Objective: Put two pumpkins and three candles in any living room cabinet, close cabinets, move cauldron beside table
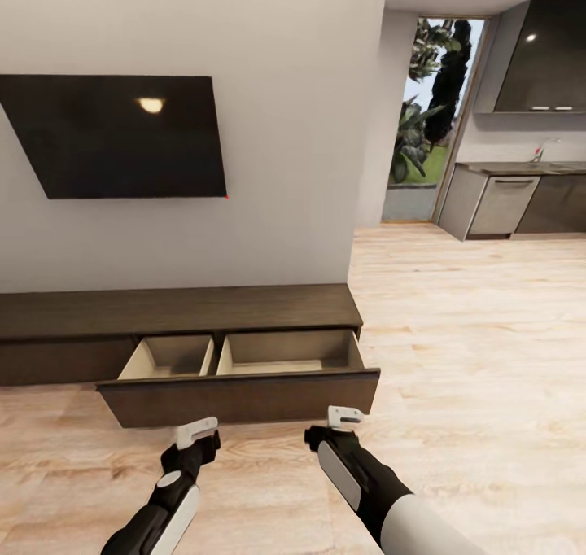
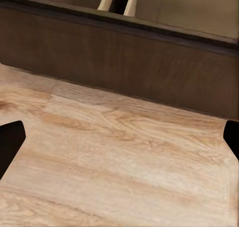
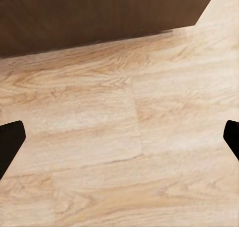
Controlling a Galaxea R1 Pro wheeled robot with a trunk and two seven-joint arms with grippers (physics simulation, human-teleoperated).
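Observation:
The long, low dark-brown cabinet (image 1: 179, 307) stands against the wall under a television. One wide drawer (image 1: 244, 396) is pulled out, and its two pale beige compartments look empty. My left gripper (image 1: 198, 431) hangs just in front of the drawer's front panel (image 2: 124, 62), open, with its dark fingertips (image 2: 10, 142) wide apart over bare floor. My right gripper (image 1: 345, 416) is near the drawer's right corner (image 3: 99, 12), also open and holding nothing. The pumpkins, candles, cauldron and table are out of view.
A black television (image 1: 114, 136) hangs on the wall above the cabinet. Light wood floor (image 1: 472, 335) stretches to the right towards a kitchen with dark grey cupboards (image 1: 541, 58), a counter (image 1: 521, 168) and a glass door (image 1: 427, 107).

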